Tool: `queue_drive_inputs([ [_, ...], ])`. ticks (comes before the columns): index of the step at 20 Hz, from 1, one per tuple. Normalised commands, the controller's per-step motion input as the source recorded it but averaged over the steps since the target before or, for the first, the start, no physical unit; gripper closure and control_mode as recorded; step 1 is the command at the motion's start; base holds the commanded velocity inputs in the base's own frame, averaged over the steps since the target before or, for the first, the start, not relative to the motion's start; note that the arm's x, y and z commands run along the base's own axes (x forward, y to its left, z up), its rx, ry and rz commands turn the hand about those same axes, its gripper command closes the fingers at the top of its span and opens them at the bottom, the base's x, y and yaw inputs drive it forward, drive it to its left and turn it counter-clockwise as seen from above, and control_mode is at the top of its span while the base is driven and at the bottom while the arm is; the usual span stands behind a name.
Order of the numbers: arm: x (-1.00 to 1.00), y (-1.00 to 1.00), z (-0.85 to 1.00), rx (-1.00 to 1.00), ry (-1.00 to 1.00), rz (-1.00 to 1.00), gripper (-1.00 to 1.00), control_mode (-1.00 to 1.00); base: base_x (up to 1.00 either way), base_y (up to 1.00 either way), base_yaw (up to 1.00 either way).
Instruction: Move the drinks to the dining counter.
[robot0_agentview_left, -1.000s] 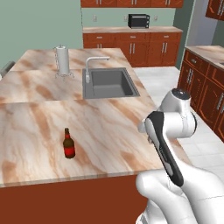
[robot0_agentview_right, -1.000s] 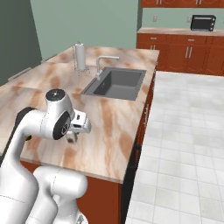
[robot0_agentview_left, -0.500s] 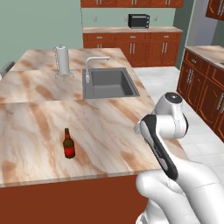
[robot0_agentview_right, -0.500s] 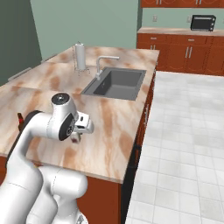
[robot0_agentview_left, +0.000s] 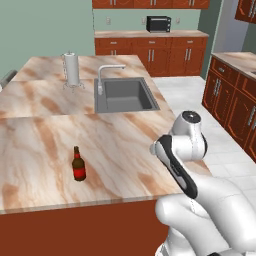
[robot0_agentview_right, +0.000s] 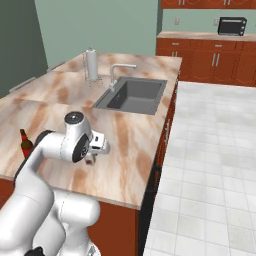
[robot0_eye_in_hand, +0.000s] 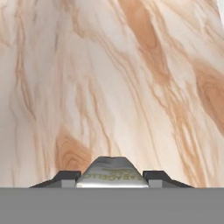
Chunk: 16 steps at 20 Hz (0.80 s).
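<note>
The carton (robot0_eye_in_hand: 113, 173) sits pinched between the gripper (robot0_eye_in_hand: 113, 178) fingers, above the dining counter (robot0_agentview_left: 120, 145). The bottle (robot0_agentview_left: 78, 164) stands upright on that counter, well apart, with the sink (robot0_agentview_left: 125, 95) and paper towel roll (robot0_agentview_left: 71, 69) beyond.

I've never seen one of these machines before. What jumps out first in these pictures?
The bulky white robot arm fills the foreground, folded over the near edge of the big marbled dining counter. A lone brown bottle with a red label stands upright on that counter, left of the arm. In the hand view, the end effector is closed on a small white carton above the marbled top.
</note>
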Motion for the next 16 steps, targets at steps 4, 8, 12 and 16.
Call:
queue_drive_inputs([
  [4, 0.25, 0.0, -0.31, 0.0, 0.0, 0.0, 1.0, -1.0, 0.0, 0.0, 0.0],
  [8, 0.28, 0.0, -0.34, 0.0, 0.0, 0.0, 1.0, -1.0, 0.0, 0.0, 0.0],
  [12, 0.29, 0.0, -0.35, 0.0, 0.0, 0.0, 1.0, -1.0, 0.0, 0.0, 0.0],
  [16, 0.29, 0.0, -0.32, 0.0, 0.0, 0.0, 1.0, -1.0, 0.0, 0.0, 0.0],
])
